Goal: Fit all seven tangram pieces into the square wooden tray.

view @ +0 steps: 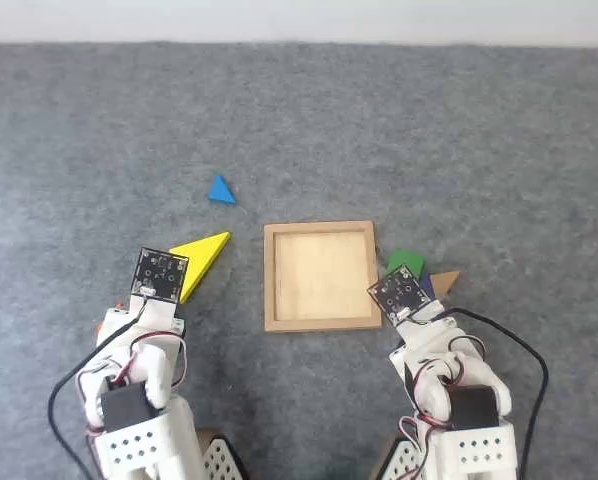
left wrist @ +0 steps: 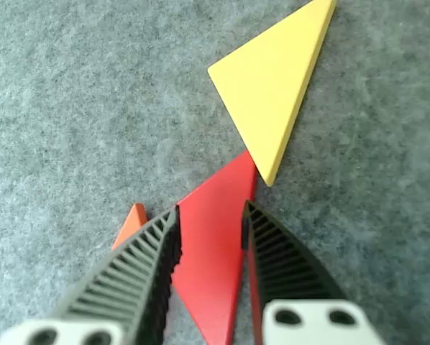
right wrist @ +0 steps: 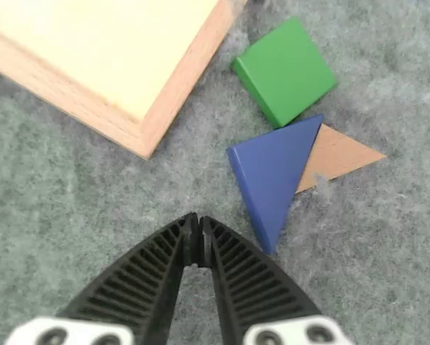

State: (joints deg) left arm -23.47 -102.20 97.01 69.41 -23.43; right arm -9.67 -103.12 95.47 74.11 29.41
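Across the whole table you have grey felt (view: pixel 429 130), with a white strip (view: pixel 299 20) of wall or edge along its far side. The tray (view: pixel 319 227) sits square near the middle, between your two arms, and its pale wooden floor shows from wall to wall.

All seven pieces lie out on the felt. On your left, the yellow triangle (left wrist: pixel 272 86) points toward the tray's far-left corner and stops just short of it. Its other tip touches the red triangle (left wrist: pixel 215 251). An orange piece (left wrist: pixel 134 219) peeks out beside the red one. The small blue triangle (view: pixel 220 190) lies alone farther out, well apart from the tray.

On your right, the green square (right wrist: pixel 283 68) sits just beside the tray's right wall. The dark blue triangle (right wrist: pixel 272 176) is next to it and meets the tan triangle (right wrist: pixel 341 158) along one edge; you cannot tell whether it overlaps it.

Your left gripper (left wrist: pixel 210 208) has its jaws partly spread astride the red triangle, though you cannot tell if the pads touch it. Your right gripper (right wrist: pixel 198 219) has its jaws pressed together on nothing, over felt between the tray's near corner and the dark blue triangle.

A broad stretch of felt runs beyond the tray's far wall, and another lies between the arms in front of its near wall.
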